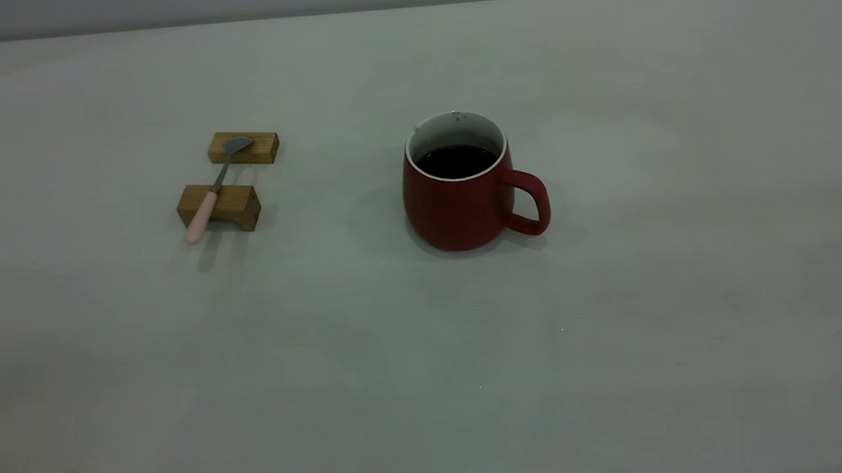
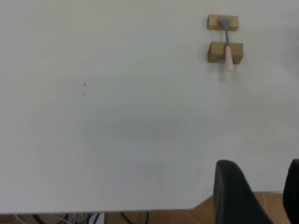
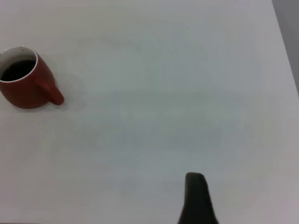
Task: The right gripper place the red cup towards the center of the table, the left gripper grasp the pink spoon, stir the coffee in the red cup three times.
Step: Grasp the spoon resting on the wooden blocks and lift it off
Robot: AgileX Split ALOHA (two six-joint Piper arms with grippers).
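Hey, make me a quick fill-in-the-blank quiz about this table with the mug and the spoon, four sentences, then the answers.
1. The pink spoon rests across two wooden ____.
2. The red cup stands upright and holds dark ____.
3. In the exterior view, the cup's handle points toward the ____ side of the picture.
4. The spoon lies apart from the cup, on its ____ in the exterior view.

Missing words: blocks; coffee; right; left

Red cup [image 1: 463, 201], black coffee [image 1: 456, 160], pink spoon [image 1: 212, 193].
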